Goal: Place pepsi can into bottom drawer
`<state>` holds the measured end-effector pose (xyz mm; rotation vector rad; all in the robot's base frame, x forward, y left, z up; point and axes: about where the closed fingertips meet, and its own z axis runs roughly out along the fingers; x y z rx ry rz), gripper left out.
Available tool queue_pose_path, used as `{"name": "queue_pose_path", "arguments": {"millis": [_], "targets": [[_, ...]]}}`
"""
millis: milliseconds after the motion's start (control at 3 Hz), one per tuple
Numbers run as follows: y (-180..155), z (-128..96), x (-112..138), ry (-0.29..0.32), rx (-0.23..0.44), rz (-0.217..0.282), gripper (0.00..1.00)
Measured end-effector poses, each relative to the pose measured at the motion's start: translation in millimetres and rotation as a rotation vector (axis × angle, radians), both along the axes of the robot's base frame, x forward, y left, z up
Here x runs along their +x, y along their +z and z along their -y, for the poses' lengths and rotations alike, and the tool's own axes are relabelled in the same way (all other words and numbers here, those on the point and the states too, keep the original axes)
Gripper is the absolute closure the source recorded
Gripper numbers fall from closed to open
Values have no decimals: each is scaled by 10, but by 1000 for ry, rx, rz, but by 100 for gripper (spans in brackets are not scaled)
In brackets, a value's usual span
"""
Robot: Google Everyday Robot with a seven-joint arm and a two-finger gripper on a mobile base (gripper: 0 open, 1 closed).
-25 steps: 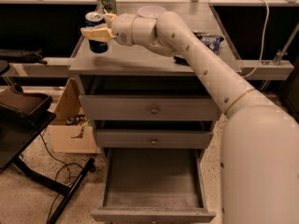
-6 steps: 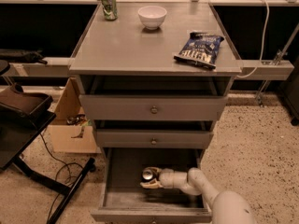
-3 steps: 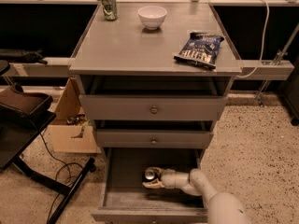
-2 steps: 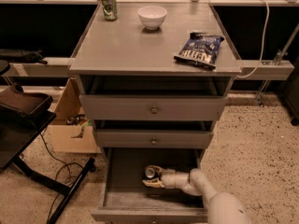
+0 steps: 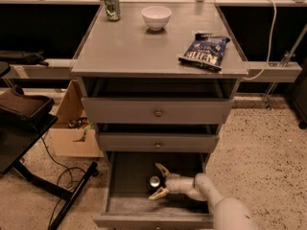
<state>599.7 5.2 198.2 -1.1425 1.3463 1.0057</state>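
The bottom drawer is pulled out. Inside it, the end effector is spread wide and holds nothing. The pepsi can rests between its fingers on the drawer floor. Retract straight back, clear of the can. On the table: chip bag near the right edge, white bowl at the far edge, green can at the far left corner.

You have the pepsi can, dark-bodied with its silver top showing toward you, resting on the grey floor of the pulled-out bottom drawer, between the spread fingers of the gripper.
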Motion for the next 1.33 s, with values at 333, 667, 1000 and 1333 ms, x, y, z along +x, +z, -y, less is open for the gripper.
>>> {"name": "queue_pose_path", "arguments": {"millis": [333,667,1000,1333], "targets": [[0,0,0,0,0,0,0],[117,45,-33,7,-9,8,0],[530,513,-33,-14,-108,64,0],[1029,999,-241,-2,-204,112,0]]}}
